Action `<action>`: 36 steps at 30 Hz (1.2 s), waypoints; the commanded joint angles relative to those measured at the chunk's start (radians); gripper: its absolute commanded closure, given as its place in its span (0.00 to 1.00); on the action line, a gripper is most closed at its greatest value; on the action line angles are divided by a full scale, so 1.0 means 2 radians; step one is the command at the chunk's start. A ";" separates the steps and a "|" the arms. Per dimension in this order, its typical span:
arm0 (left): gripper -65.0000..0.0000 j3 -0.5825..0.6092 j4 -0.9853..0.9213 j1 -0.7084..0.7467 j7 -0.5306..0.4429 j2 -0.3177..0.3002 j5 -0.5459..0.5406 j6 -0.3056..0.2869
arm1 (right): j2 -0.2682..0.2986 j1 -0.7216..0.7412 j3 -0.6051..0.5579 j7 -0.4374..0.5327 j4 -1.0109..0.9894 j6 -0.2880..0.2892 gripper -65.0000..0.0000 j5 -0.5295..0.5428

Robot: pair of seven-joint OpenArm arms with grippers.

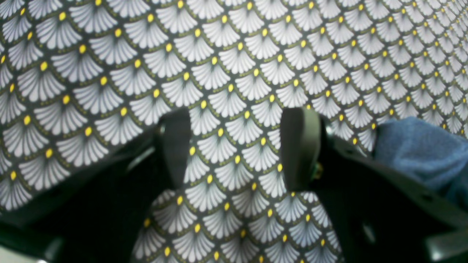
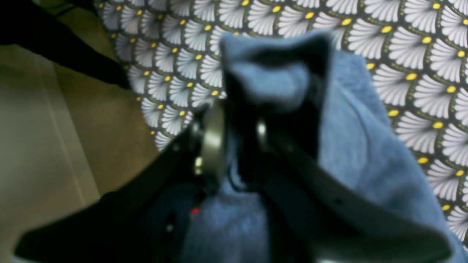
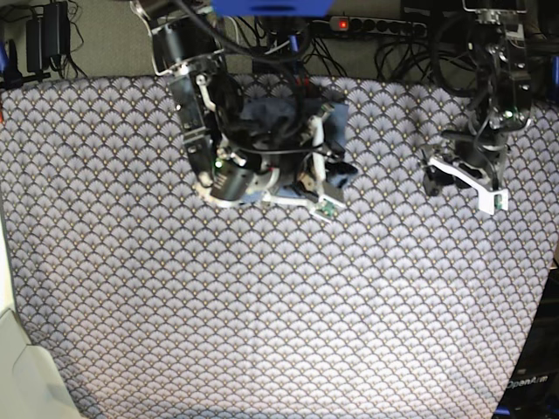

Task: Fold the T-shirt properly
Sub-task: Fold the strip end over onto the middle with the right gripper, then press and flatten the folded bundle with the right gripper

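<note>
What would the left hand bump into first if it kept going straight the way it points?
Probably the table cover. The open left hand points down at bare patterned cloth; the T-shirt lies off to one side, out of its line.

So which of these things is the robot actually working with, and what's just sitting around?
Part of the job:
- the T-shirt, bunched up
- the right gripper, shut on the T-shirt
- the left gripper, open and holding nothing

Just there:
- the patterned table covering
- the cables and power strip behind the table
</note>
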 commanded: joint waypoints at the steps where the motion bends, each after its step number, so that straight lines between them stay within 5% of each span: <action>1: 0.41 -0.003 0.010 0.002 -0.008 -0.006 -0.003 -0.003 | -0.005 0.011 0.000 0.011 0.010 0.001 0.73 0.010; 9: 0.41 -0.004 0.016 0.009 -0.008 -0.006 -0.003 -0.003 | -0.005 0.013 0.001 0.012 0.012 0.001 0.59 0.011; 21: 0.41 -0.041 0.020 0.032 -0.008 -0.007 0.000 -0.003 | 0.009 0.034 -0.023 0.010 0.130 0.001 0.60 0.014; 24: 0.42 -0.054 0.020 0.037 -0.008 -0.007 0.000 -0.003 | 0.034 0.027 -0.006 0.009 0.139 0.001 0.69 0.015; 29: 0.42 -0.051 0.020 0.042 -0.008 -0.006 -0.002 -0.003 | 0.062 -0.011 0.037 0.012 0.142 0.001 1.00 0.016; 36: 0.42 -0.047 0.020 0.043 -0.007 -0.002 -0.003 -0.003 | 0.072 -0.063 0.061 0.019 0.142 0.001 1.00 0.015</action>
